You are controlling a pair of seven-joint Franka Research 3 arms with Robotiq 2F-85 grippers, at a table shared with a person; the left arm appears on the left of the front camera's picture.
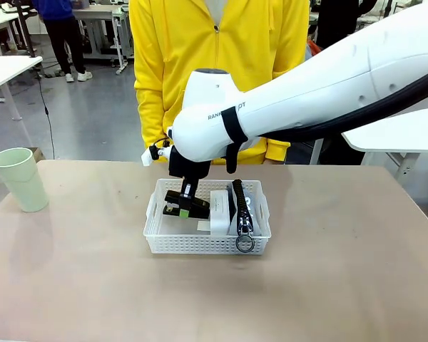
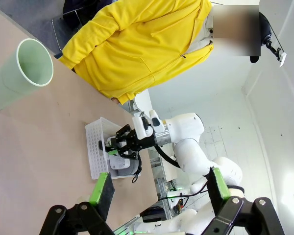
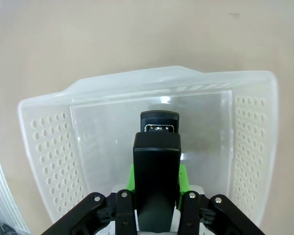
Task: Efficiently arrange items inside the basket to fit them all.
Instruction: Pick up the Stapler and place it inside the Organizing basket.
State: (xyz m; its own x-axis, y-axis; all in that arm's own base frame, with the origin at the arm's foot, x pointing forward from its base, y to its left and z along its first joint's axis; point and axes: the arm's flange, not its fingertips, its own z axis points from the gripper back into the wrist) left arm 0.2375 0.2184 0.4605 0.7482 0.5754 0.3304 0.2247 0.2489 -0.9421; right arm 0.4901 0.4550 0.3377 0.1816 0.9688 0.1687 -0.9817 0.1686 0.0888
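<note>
The white perforated basket (image 1: 157, 239) sits mid-table, in front of a person in a yellow jacket (image 1: 221, 57). Inside it, the white box (image 1: 219, 211) stands on edge beside the grey pouch (image 1: 248, 214), whose black zipper and ring pull (image 1: 245, 244) hang over the near rim. My right gripper (image 1: 183, 207) is shut on the small black stapler (image 1: 191, 206), low in the basket's left half. The right wrist view shows the stapler (image 3: 157, 161) between the green pads (image 3: 183, 178), over the basket floor (image 3: 108, 137). The pale green cup (image 1: 20, 178) stands at the table's left. My left gripper (image 2: 159, 188) is open, far from the basket (image 2: 95, 147).
The tan table (image 1: 342, 285) has wide free room around the basket. Other white tables (image 1: 399, 132) stand behind at the right and left. The cup (image 2: 19, 73) lies closer to my left gripper than the basket does.
</note>
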